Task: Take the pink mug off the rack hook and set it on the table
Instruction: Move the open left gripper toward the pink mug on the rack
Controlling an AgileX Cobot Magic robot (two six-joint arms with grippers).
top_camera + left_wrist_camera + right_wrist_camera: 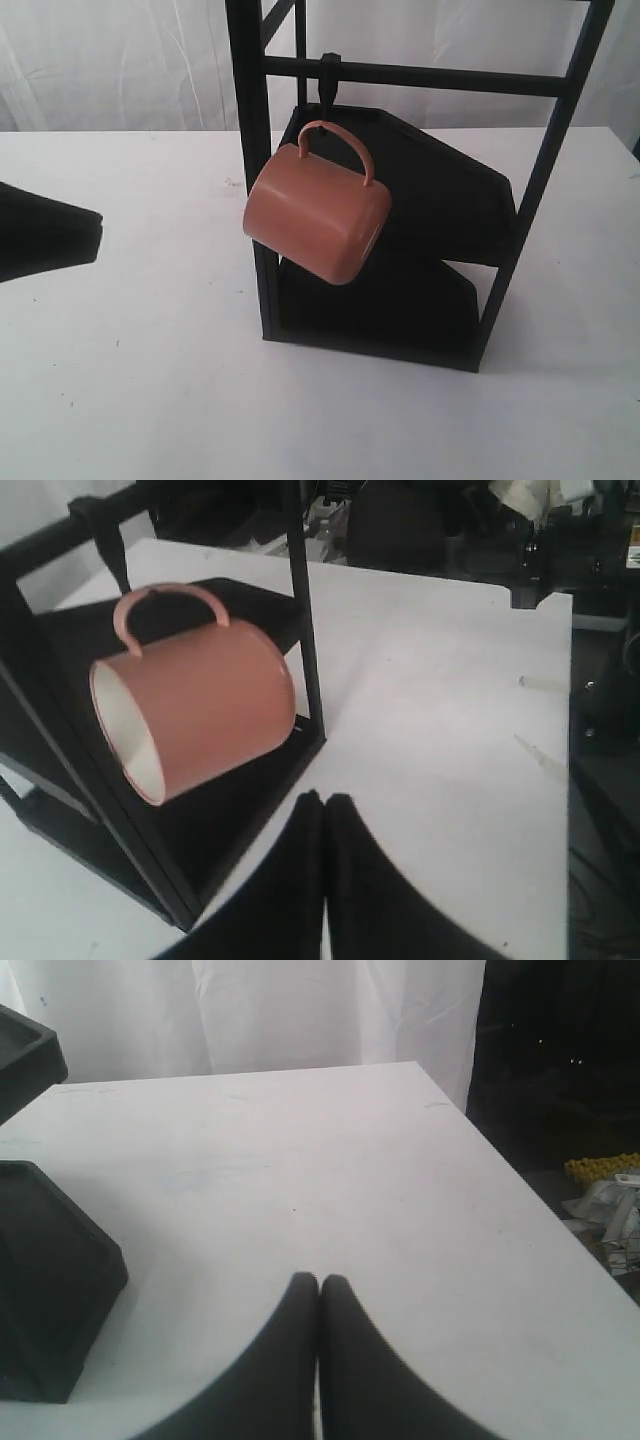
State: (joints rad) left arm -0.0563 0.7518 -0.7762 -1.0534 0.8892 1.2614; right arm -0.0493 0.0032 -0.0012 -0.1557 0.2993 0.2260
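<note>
Nothing is done yet: the pink mug (318, 222) hangs by its handle from the rack hook (328, 85), midway between the table's (130, 380) side edges, while the left gripper (324, 802) and the right gripper (319, 1282), jaws pressed together, hold nothing.

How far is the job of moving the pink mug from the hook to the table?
Nothing looks done yet: the pink mug hangs by its handle on the rack hook. In hand: the left gripper is shut and faces the mug, apart from it; the right gripper is shut over the table. Left to do: open, grasp the mug, lift it off the hook and set it down.
</note>
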